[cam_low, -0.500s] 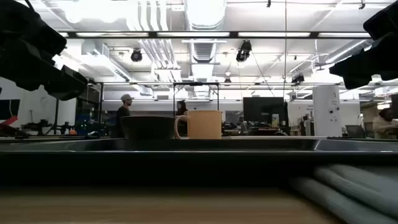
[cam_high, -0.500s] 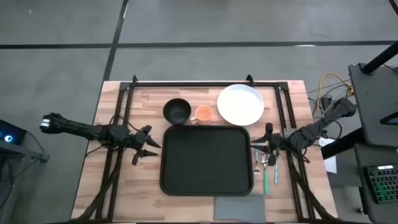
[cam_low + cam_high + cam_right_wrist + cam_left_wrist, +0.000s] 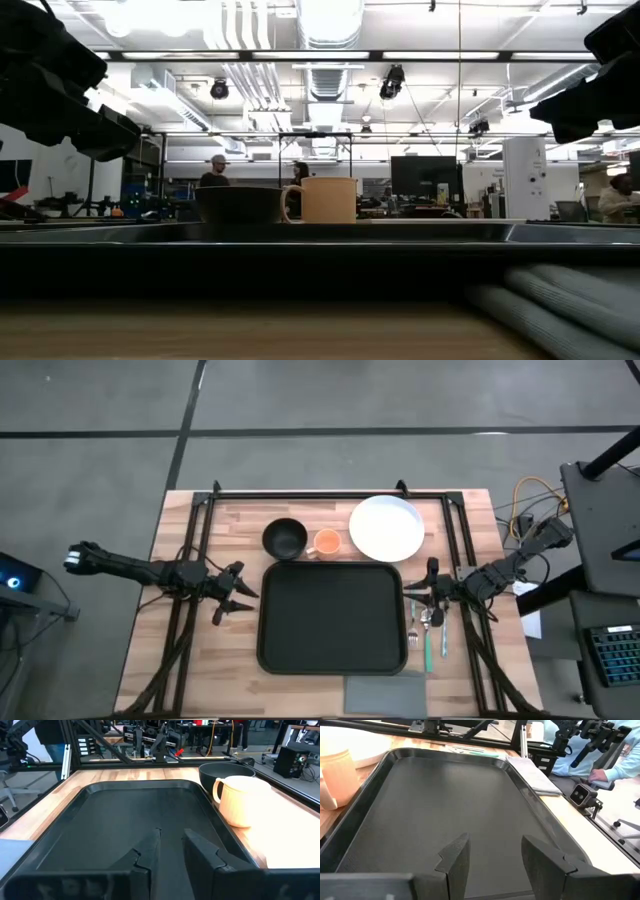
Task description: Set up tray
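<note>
While tray (image 3: 332, 616) sits bare | left gripper (image 3: 238, 601) open (holding nothing) | right gripper (image 3: 412, 597) narrowly parted, likewise

Matt black tray (image 3: 332, 616) (plastic-looking) on pale wood table (image 3: 180, 530).

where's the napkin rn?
High view: the grey napkin lies at the table's near edge, just below the tray's right corner, with the cutlery beside that tray edge.
</note>
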Motion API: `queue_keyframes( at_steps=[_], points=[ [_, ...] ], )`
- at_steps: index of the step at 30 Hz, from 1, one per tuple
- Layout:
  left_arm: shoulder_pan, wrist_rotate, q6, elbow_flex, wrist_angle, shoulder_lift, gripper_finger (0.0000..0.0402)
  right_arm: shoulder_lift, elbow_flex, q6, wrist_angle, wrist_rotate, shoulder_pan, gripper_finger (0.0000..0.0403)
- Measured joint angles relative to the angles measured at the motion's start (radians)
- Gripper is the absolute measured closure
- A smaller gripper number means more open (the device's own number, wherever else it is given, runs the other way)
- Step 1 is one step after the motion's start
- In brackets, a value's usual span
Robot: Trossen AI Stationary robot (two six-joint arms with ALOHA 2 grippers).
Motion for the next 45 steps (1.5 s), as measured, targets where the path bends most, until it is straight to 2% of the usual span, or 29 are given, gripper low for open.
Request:
queue_keyframes(
  at_steps=[15, 26, 39, 45],
  points=[
    [0.0, 0.0, 0.0, 0.0, 0.0, 0.0, 0.0244, 0.0, 0.0, 0.0, 0.0, 0.0, 0.0, 0.0321],
    [0.0, 0.0, 0.0, 0.0, 0.0, 0.0, 0.0244, 0.0, 0.0, 0.0, 0.0, 0.0, 0.0, 0.0335],
    [0.0, 0.0, 0.0, 0.0, 0.0, 0.0, 0.0244, 0.0, 0.0, 0.0, 0.0, 0.0, 0.0, 0.0321],
    [0.0, 0.0, 0.0, 0.0, 0.0, 0.0, 0.0244, 0.0, 0.0, 0.0, 0.0, 0.0, 0.0, 0.0327]
  ],
)
